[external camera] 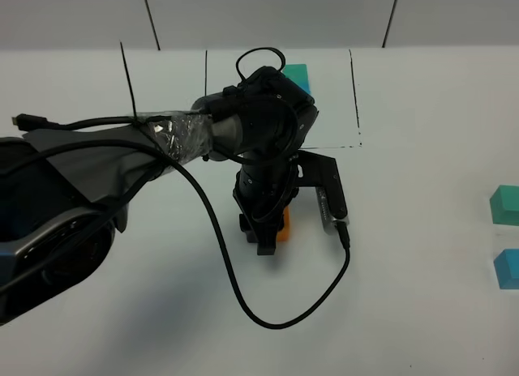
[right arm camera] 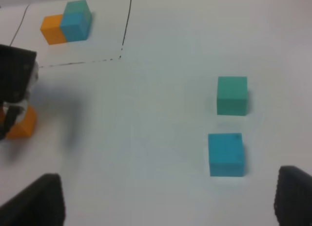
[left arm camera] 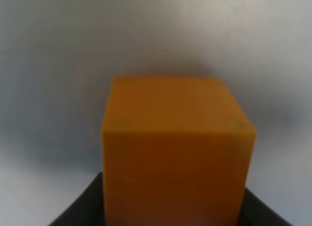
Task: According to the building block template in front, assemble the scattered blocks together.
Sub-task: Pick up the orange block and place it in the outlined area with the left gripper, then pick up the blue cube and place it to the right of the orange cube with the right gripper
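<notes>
We've got the left gripper (external camera: 266, 234) pinching the orange cube (left arm camera: 175, 148) just outside the template (right arm camera: 66, 22) and its black outline. Our right gripper (right arm camera: 165, 201) hangs spread wide above the teal cube (right arm camera: 232, 95) and blue cube (right arm camera: 226, 154), holding nothing.

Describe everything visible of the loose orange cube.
The orange cube is a small matte block, uniformly orange with plain faces. It stands upright, clamped in the shut left gripper, just outside the drawn black rectangle and well apart from the loose teal cube and blue cube. From above, the arm hides all but one side. Whether it rests on the white table cannot be told.
</notes>
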Controlling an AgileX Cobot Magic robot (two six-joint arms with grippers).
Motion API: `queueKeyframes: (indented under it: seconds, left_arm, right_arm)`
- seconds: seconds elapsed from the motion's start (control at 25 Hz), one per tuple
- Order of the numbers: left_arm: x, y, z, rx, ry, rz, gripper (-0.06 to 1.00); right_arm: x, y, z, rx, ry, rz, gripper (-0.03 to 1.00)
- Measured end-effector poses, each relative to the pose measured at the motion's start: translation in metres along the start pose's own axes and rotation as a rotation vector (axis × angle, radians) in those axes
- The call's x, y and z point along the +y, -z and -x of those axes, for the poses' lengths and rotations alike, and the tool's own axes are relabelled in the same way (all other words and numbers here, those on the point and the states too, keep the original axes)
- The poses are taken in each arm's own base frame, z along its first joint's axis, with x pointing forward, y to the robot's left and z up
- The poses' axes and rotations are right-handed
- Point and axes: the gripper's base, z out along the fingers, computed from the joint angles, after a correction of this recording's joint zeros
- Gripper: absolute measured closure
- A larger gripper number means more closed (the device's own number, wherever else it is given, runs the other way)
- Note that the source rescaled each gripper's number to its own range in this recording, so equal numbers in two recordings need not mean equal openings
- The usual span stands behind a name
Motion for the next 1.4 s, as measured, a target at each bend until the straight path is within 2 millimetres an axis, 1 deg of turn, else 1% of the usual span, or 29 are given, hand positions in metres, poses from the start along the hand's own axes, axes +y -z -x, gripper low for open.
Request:
queueKeyframes:
  seconds: [1.12, 1.16, 1.2, 1.28, 1.4]
  left_arm:
    - [0.0007, -0.0021, 0.0008, 0.000, 0.009, 0.002, 0.93]
    - [0.0008, -0.0021, 0.0010, -0.001, 0.009, 0.003, 0.90]
    - [0.0012, -0.0026, 0.0015, -0.006, 0.009, 0.006, 0.85]
    - [0.0021, -0.0065, 0.0030, -0.010, 0.008, 0.010, 0.65]
    - [0.0023, -0.0069, 0.0033, -0.012, 0.010, 0.012, 0.36]
  right_arm:
    - [0.0000, 0.0000, 0.0000, 0.000, 0.000, 0.000, 0.22]
    - [0.0000, 0.0000, 0.0000, 0.000, 0.000, 0.000, 0.22]
    - [0.0000, 0.0000, 0.0000, 0.000, 0.000, 0.000, 0.22]
    - [0.0000, 0.0000, 0.0000, 0.000, 0.000, 0.000, 0.22]
    - [0.0000, 0.0000, 0.0000, 0.000, 0.000, 0.000, 0.22]
